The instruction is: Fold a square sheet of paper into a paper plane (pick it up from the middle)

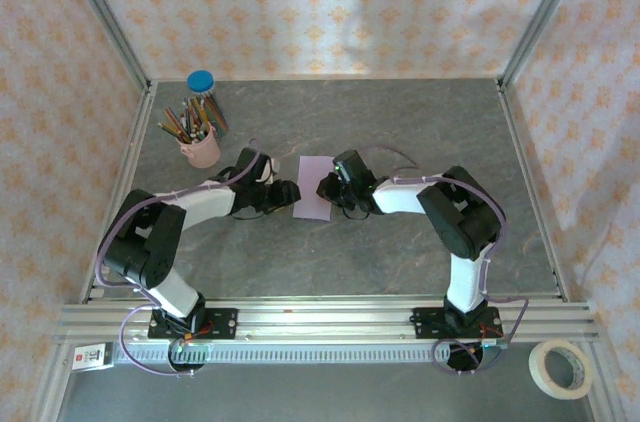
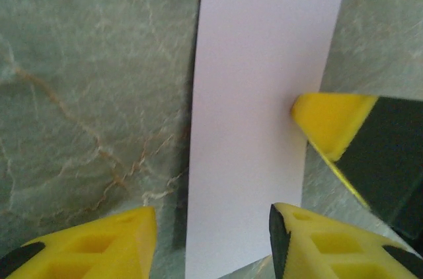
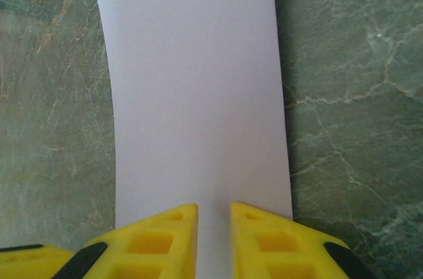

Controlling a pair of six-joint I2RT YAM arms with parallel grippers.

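Across the grey-green, marble-veined tabletop (image 1: pixel 400 132) most of the surface lies bare, closed in on three sides by walls of peach wallpaper with a pale repeating motif (image 1: pixel 330 2) and by slanted aluminium corner posts (image 1: pixel 103 7). A ribbed aluminium rail (image 1: pixel 330 317) runs along the near edge and carries both arm bases.

At the far left corner stands a pink cup bristling with coloured pencils (image 1: pixel 203 150), and just behind it a jar with a round blue lid (image 1: pixel 201 81). Both are well apart from the work. A roll of cream masking tape (image 1: pixel 538 370) lies outside the rail at the near right, and a small white label (image 1: pixel 92 355) at the near left.

Near the middle of the table lies the pale lilac sheet of thin paper (image 1: pixel 312 174), showing as an upright rectangle with gently bowed long edges. It is hemmed in from both sides. The left gripper (image 2: pixel 211 226) comes in from the left with its yellow jaws clearly apart, straddling one end of the sheet. The right gripper (image 3: pixel 213 216) meets the opposite edge, and one of its yellow fingertips (image 2: pixel 327 120) touches the sheet's border in the left wrist view. Its jaws stand nearly together, with only a slim slit of lilac between them — whether they actually pinch the paper I cannot tell.
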